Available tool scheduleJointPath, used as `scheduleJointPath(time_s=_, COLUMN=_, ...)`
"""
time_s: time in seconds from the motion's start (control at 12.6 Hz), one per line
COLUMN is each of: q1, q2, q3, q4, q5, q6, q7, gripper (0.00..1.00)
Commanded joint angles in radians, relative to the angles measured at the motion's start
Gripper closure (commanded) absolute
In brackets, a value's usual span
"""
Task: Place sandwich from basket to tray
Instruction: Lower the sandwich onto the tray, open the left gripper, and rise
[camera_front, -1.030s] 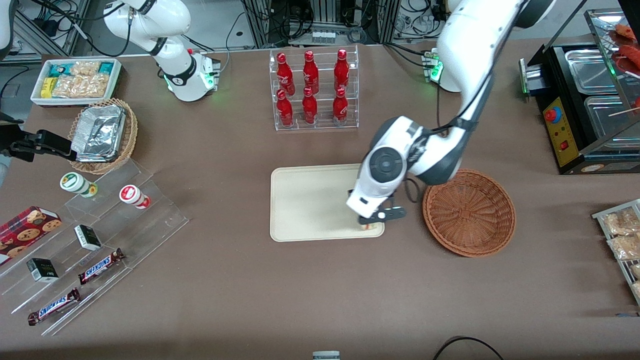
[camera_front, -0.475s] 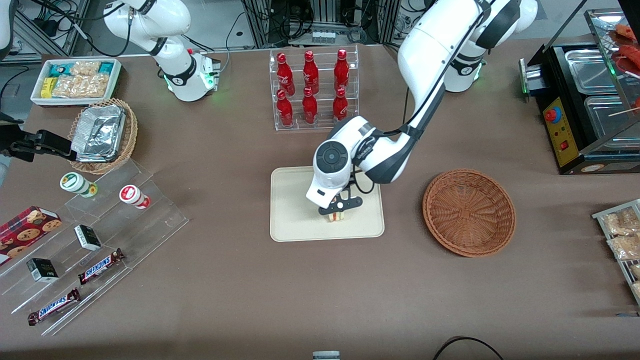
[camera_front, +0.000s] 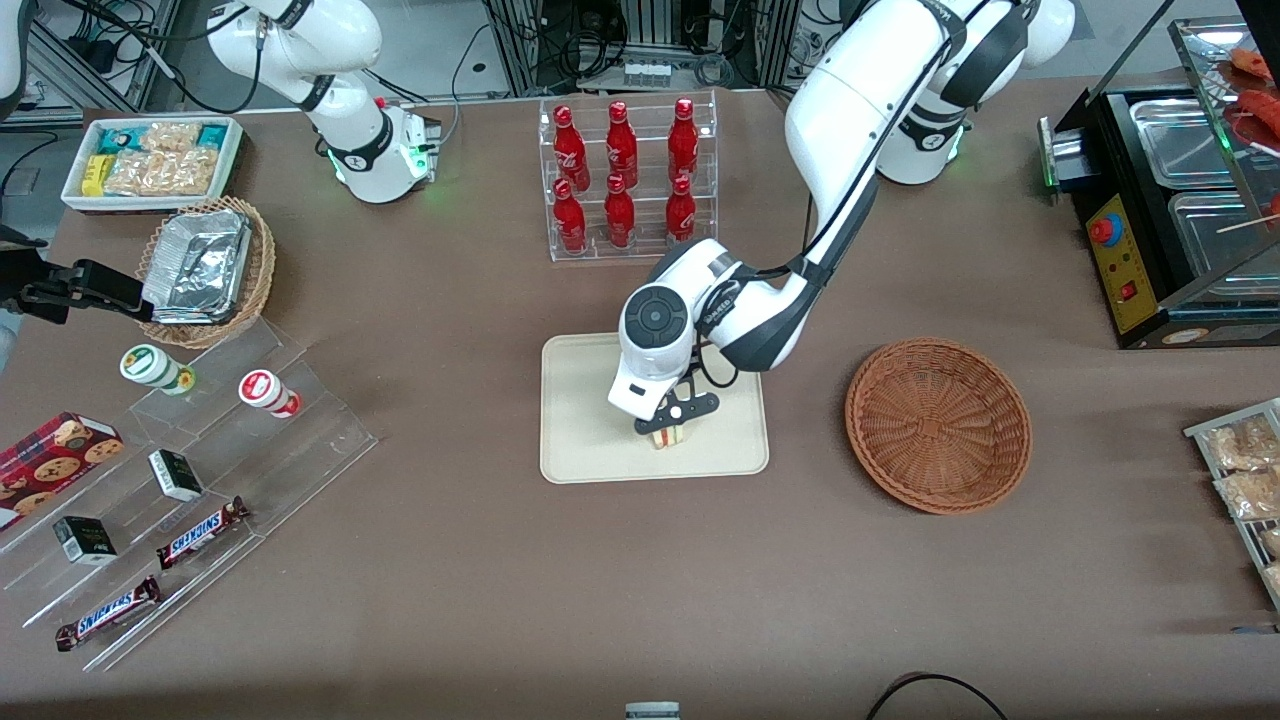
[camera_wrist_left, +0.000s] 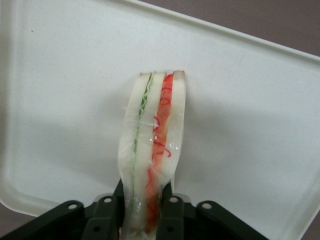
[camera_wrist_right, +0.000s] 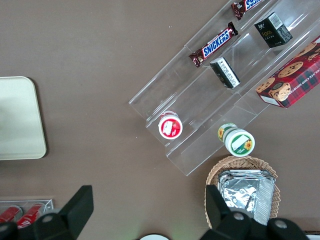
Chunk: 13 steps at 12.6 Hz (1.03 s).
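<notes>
My left gripper (camera_front: 668, 424) hangs over the cream tray (camera_front: 585, 420), near the tray's middle, and is shut on the sandwich (camera_front: 668, 436). In the wrist view the sandwich (camera_wrist_left: 152, 145) stands on edge, white bread with green and red filling, squeezed between the black fingers (camera_wrist_left: 107, 215) just above the tray (camera_wrist_left: 250, 125). The reddish-brown basket (camera_front: 938, 424) sits beside the tray, toward the working arm's end, with nothing in it.
A clear rack of red bottles (camera_front: 626, 178) stands farther from the camera than the tray. A stepped acrylic shelf (camera_front: 190, 470) with snacks and a tan basket holding a foil container (camera_front: 205, 268) lie toward the parked arm's end. A black food warmer (camera_front: 1180, 190) stands toward the working arm's end.
The gripper carried the sandwich from the tray corner nearest the basket to the tray's middle, then sank slightly lower. It stays shut on the sandwich.
</notes>
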Motion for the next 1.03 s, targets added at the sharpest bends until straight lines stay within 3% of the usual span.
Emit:
scheduleJointPath(time_s=0.0, q1=-0.021, q2=0.017, q3=0.017, q4=0.038, q5=0.060, q6=-0.005, q7=-0.041, gripper=0.00)
scheduleJointPath(time_s=0.24, q1=-0.010, q2=-0.027, q3=0.017, q4=0.060, q5=0.056, q6=-0.038, q7=-0.031, gripper=0.00)
scheduleJointPath(time_s=0.55, q1=0.004, q2=-0.096, q3=0.016, q4=0.191, q5=0.050, q6=-0.259, q7=0.020, gripper=0.00)
scheduleJointPath(time_s=0.95, q1=0.128, q2=-0.256, q3=0.016, q4=0.107, q5=0.048, q6=-0.426, q7=0.263, gripper=0.00)
